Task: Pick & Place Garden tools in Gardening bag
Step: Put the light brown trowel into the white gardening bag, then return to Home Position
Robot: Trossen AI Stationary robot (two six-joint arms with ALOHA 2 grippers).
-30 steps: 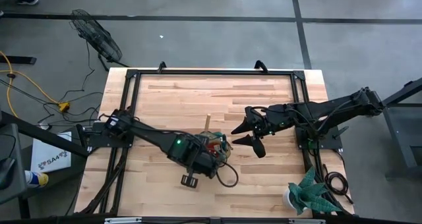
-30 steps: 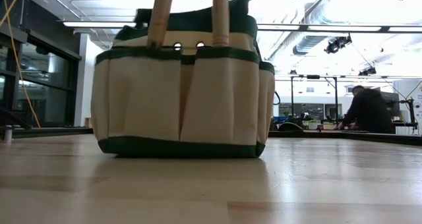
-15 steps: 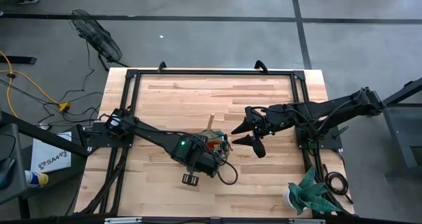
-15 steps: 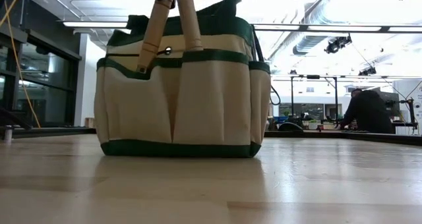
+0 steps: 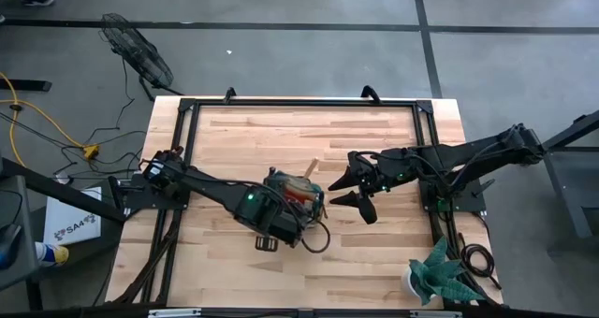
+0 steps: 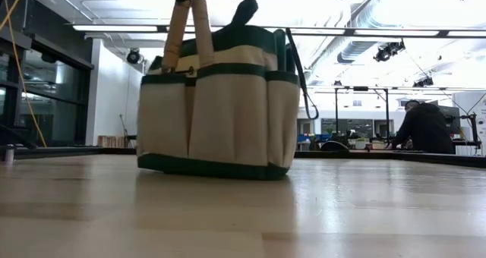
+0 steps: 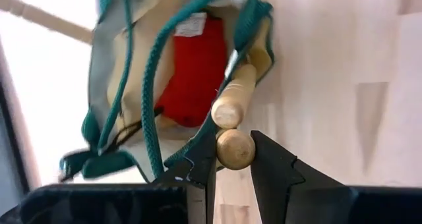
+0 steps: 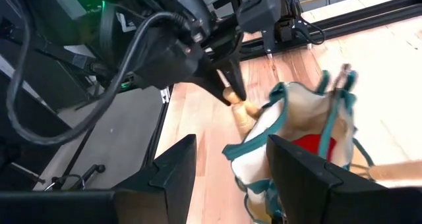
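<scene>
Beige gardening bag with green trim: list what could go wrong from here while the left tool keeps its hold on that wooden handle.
1. The left tool is shut on a round wooden handle at the rim of the beige fabric gardening bag with green trim. In the low view the bag stands upright, but further pulling could tip it.
2. A second wooden handle lies against the gripped one and could be levered out.
3. The green looped cord hangs close by and may snag.
</scene>
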